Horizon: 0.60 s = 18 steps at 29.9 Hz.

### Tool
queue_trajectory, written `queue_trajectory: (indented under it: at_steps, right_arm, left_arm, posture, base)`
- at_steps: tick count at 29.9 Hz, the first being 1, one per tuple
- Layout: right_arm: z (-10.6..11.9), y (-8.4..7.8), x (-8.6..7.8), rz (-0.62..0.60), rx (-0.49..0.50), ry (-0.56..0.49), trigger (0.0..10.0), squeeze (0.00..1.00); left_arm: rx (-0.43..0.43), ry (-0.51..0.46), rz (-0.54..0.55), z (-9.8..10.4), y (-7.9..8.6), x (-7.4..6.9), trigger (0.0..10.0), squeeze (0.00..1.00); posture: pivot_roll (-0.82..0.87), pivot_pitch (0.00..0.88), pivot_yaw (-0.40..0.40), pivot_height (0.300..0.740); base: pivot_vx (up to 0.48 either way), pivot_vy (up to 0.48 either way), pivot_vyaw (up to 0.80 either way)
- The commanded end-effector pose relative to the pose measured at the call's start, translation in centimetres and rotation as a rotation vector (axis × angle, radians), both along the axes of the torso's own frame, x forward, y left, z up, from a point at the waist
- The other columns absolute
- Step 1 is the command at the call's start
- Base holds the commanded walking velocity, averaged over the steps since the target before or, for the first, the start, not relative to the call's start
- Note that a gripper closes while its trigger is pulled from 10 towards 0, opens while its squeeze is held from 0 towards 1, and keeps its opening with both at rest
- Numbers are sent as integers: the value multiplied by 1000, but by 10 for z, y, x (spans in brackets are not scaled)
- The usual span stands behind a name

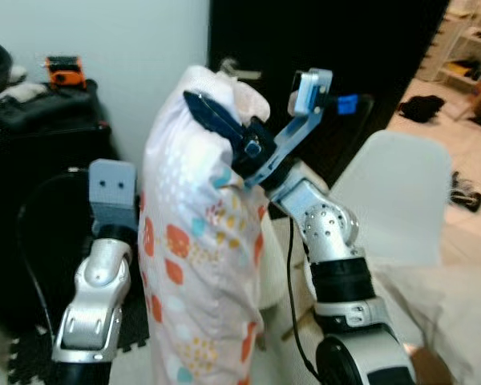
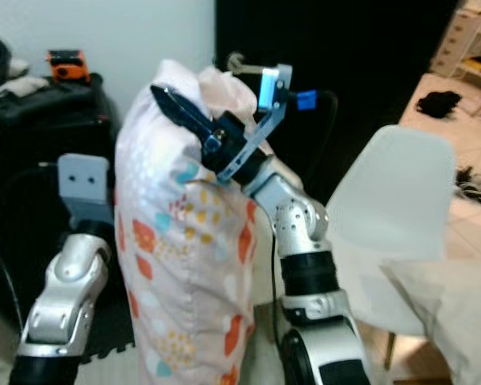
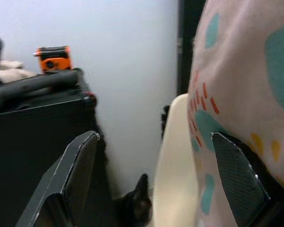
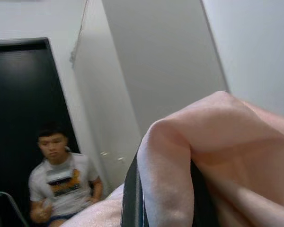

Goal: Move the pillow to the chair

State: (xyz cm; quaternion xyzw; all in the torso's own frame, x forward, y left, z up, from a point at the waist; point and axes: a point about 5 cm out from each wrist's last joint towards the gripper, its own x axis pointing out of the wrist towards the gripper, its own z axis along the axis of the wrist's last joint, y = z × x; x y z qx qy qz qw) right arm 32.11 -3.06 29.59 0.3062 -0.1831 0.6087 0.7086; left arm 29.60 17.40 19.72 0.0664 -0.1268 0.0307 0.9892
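Far left stood a black cabinet (image 1: 40, 160) against the pale wall, a small orange-and-black device (image 1: 64, 70) resting on its top. Next, the left gripper (image 3: 156, 179) was raised beside the pillow's left face, fingers spread apart; one black finger (image 3: 236, 175) touched the fabric, the other stood free. Centre: the tall white pillow with orange, teal and yellow spots (image 1: 196, 241) was held upright in the air, between both arms. The right gripper (image 1: 224, 124) was clenched on the pillow's top corner, cloth bunched between its fingers. Right of the arm stood a white plastic chair (image 1: 401, 192), seat bare, apart from the pillow. In the right wrist view, a seated person (image 4: 61, 182) showed in a dark doorway.
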Motion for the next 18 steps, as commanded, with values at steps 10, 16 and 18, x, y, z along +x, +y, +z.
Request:
queue_trajectory:
  at_steps: [10, 16, 18]
  right_arm:
    - [8, -2, 4, -81, 10, -19, 10000, 0]
    - [7, 0, 8, -118, -1, 13, 10000, 0]
    - [7, -1, 10, -129, 2, 26, 10000, 0]
  left_arm:
    - [23, 13, -26, -2, -5, -1, 10000, 0]
    - [26, 10, -32, -1, -5, -1, 10000, 0]
    - [26, 9, -37, 0, -6, 0, 10000, 0]
  posture:
    - [29, 0, -107, 740]
    - [31, 0, -106, 740]
    - [31, 0, -106, 740]
  base:
    - [81, 0, 333]
    - [480, 0, 0]
    - [480, 0, 0]
